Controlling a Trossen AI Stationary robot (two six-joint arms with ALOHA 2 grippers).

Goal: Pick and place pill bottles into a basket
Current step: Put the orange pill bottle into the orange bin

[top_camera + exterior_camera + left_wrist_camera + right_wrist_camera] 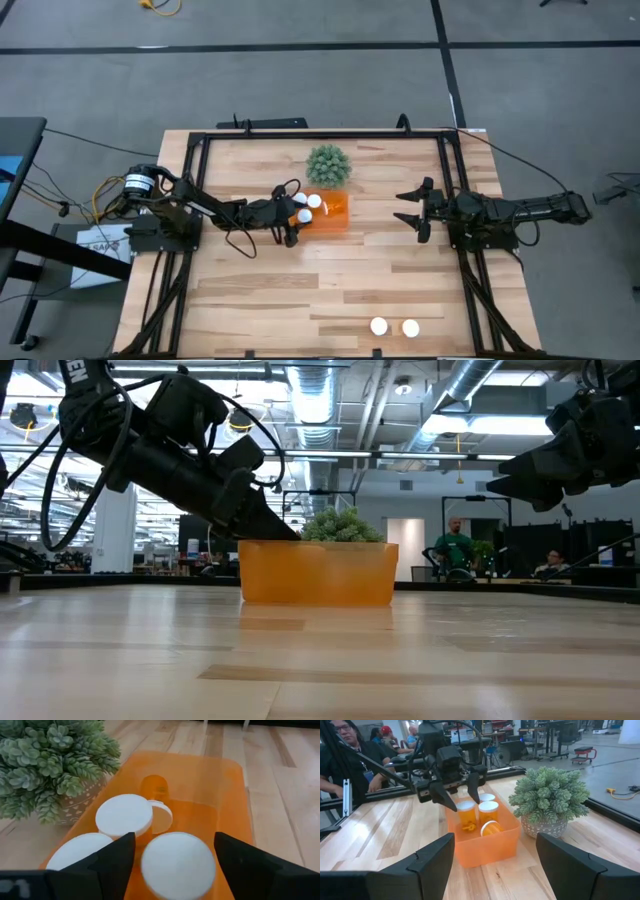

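From above, the left gripper [291, 222] hung over the orange basket [335, 217] beside the plant [328, 164], fingers spread, while two pill bottles [394, 327] stood near the table's front edge. In the right wrist view, the right gripper [495, 851] waited open, well apart, facing four bottles [488, 811] inside the basket.

Light wood table [260, 290], orange basket [334, 221], potted plant [328, 164], two pill bottles [395, 327]
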